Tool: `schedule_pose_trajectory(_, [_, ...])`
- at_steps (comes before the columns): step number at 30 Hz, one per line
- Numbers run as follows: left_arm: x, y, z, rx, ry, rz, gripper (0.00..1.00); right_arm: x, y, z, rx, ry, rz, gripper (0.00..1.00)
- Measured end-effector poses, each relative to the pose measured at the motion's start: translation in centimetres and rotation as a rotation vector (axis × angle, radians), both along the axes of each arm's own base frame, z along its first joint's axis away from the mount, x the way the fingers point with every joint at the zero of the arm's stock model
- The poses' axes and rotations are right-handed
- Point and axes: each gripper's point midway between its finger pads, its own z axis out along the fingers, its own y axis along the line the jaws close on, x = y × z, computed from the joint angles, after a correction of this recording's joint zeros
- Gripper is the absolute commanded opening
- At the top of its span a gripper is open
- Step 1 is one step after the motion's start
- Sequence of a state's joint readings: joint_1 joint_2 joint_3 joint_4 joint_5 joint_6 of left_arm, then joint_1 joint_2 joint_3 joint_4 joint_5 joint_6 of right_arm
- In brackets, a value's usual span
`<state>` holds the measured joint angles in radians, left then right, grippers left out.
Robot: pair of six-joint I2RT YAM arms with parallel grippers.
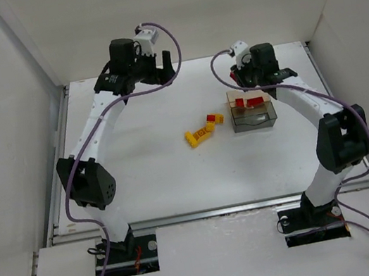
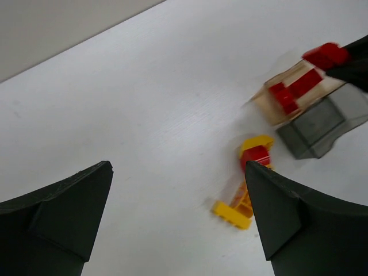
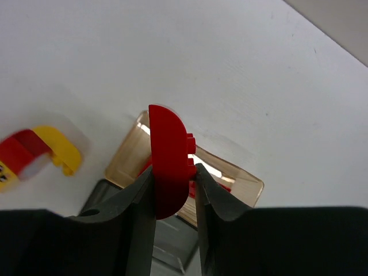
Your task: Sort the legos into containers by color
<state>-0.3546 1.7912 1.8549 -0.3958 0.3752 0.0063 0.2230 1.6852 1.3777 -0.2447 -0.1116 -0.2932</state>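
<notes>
Print on yellow lego [image 1: 199, 135] unreadable; right hand [image 3: 172, 172] pinches red lego [image 3: 168, 150].

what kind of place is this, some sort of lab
Likely a robot lab test cell: a left arm and right arm mounted at a white table, plain white walls boxing it in, only lego bricks and two small trays.

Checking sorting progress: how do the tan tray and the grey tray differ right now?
The tan tray holds red bricks; the grey tray shows none. The tan tray is amber-tinted, the grey tray smoky. The tan tray sits farther from the arm bases, the grey tray nearer. Both are open, rectangular, adjoining.
</notes>
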Motion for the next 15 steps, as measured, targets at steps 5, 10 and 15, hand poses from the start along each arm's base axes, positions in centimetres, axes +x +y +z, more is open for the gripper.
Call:
schedule_pose_trajectory(5, [1.4,2.3,-3.3,0.296,-0.138,0.025,1.00,-0.4,-1.4,-3.0,-0.272,0.013,0.130,0.00])
schedule_pose_trajectory(10, [3.0,4.4,-3.5,0.440,-0.227,0.116,1.00,-0.4,-2.8,-3.5,-0.404,-0.007,0.247,0.00])
schedule_pose_trajectory(15, [3.3,4.7,-2.8,0.418,-0.244,0.115,1.00,-0.6,-4.3,-4.7,-0.503,-0.006,0.327,0.00])
